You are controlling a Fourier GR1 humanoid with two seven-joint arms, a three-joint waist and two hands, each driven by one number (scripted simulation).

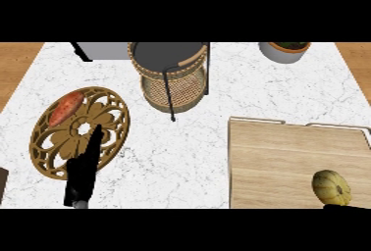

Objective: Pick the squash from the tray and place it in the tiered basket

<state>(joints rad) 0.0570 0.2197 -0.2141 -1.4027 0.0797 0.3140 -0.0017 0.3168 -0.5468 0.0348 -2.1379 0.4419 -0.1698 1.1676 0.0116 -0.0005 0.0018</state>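
See the squash (332, 187) in the near right corner of the tray (290, 152), well apart from the tiered basket (171, 73) at far middle. Cannot tell the state of the right hand (348, 206), only a dark sliver just beside it. See the left hand (81, 171) released over the trivet (49, 147). Beware of a shallow grasp letting the round squash roll, and of knocking the basket's upright frame.

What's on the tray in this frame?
Only the squash, sitting near the near right corner of the tray. A sliver of the right hand shows just below it, hiding the tray's front edge there.
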